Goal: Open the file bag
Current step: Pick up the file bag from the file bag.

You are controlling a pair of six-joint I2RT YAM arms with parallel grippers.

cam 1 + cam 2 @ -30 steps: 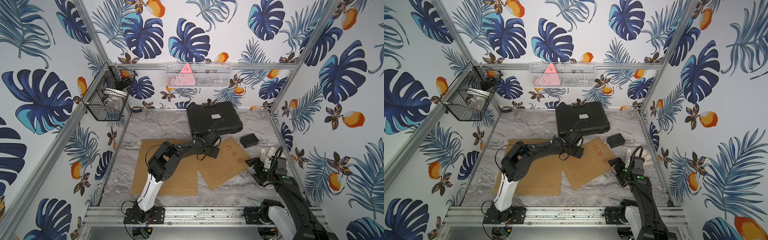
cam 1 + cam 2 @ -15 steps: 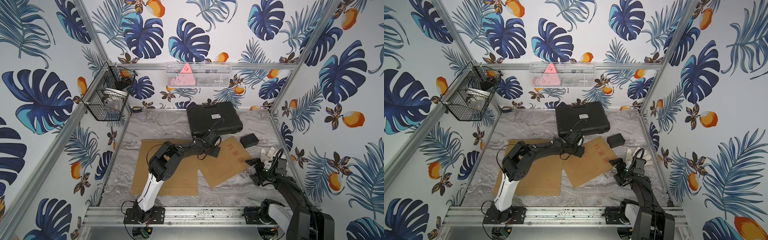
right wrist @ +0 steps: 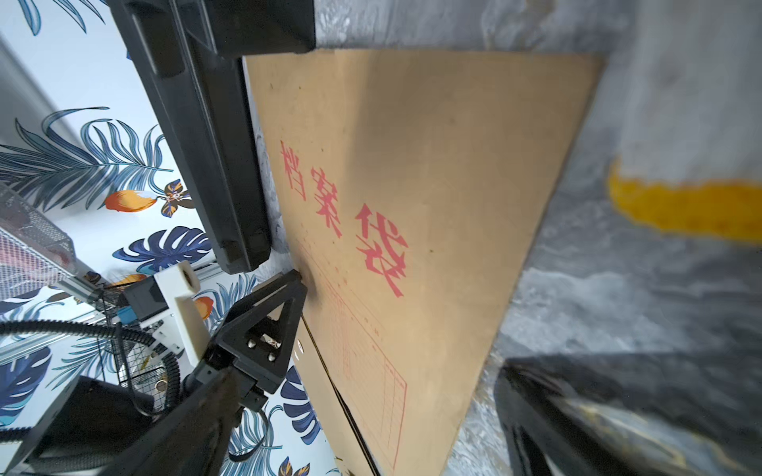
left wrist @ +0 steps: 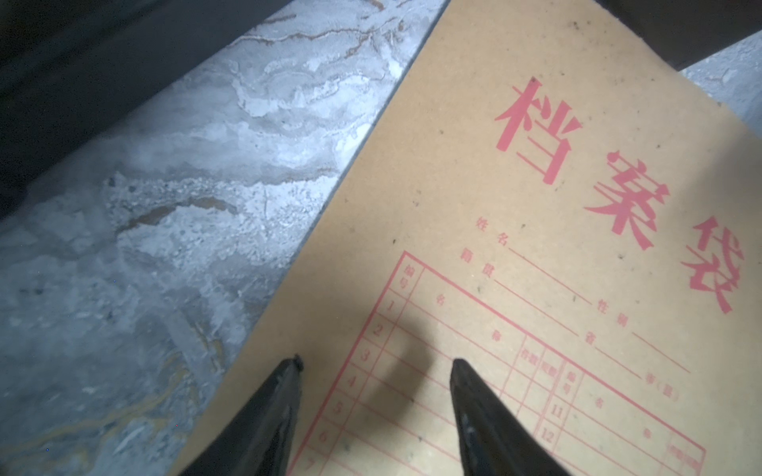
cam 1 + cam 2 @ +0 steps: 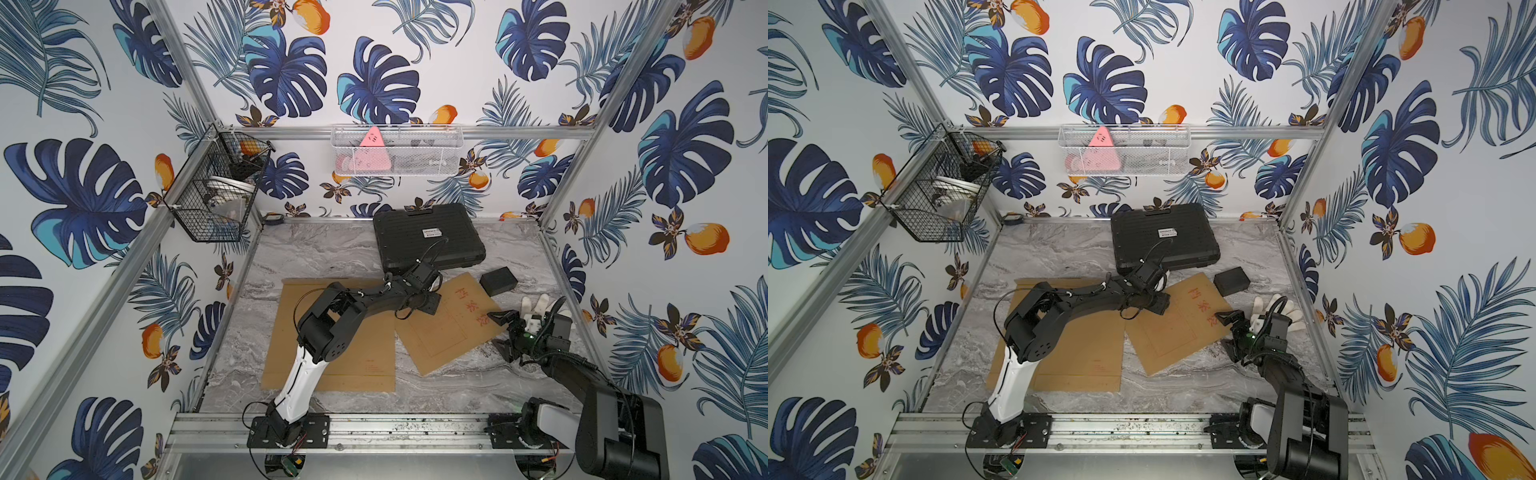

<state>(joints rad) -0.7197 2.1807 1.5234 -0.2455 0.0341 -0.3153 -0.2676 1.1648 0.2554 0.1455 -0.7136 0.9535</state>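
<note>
file bag (image 5: 449,328) is being pinned beside black case (image 5: 428,239) by half-open, empty left pincer (image 4: 376,362), seemingly for steadying | wide-open, empty right pincer (image 5: 498,330) is being held at bag edge away from case

Brown paper file bag (image 5: 451,332), red-printed front up, lies flat and askew on the marble tabletop (image 5: 332,257)

Both top views are bright, evenly lit and sharp, with the walls (image 5: 83,208) bowing toward the frame corners. The left wrist view is dim and bluish; the left claw (image 4: 376,362) throws a soft shadow on the file bag (image 4: 536,247). In the right wrist view the worktop (image 3: 659,288) is blurred.
</note>
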